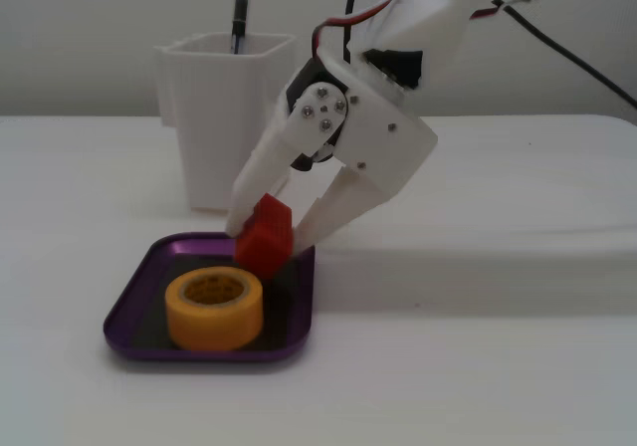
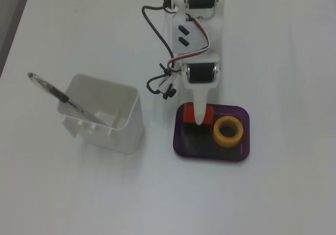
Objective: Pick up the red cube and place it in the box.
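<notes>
The red cube (image 1: 265, 245) sits between the white fingers of my gripper (image 1: 267, 237), which is shut on it. The cube hangs tilted, low over the back part of the box (image 1: 127, 305), a shallow purple tray with a dark floor. I cannot tell whether the cube touches that floor. From above, the gripper (image 2: 200, 120) reaches down into the box (image 2: 210, 158) from its far rim, and one finger covers the middle of the cube (image 2: 208, 113).
A yellow-orange tape roll (image 1: 214, 310) lies in the box just in front of the cube, also seen from above as the tape roll (image 2: 218, 132). A tall white cup (image 1: 231, 117) with a pen (image 1: 240, 13) stands behind the box. The arm's cables (image 2: 163, 80) hang nearby.
</notes>
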### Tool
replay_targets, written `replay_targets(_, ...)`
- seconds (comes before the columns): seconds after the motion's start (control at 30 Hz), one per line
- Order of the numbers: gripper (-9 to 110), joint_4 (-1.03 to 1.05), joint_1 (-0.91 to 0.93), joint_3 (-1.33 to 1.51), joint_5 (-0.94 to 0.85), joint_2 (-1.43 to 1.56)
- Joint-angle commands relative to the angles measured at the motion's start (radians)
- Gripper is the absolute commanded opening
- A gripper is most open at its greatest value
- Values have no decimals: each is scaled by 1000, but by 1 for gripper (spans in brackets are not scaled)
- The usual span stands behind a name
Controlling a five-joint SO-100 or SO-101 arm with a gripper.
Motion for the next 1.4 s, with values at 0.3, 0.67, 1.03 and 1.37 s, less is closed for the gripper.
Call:
replay_targets(0.3,13,-8,-6,-49,5,-8)
replay_targets(0.67,17,264,18,-233,77,290)
replay_targets(1.03,17,699,12,-235,94,954)
replay_targets(1.37,17,715,26,373,106,1526)
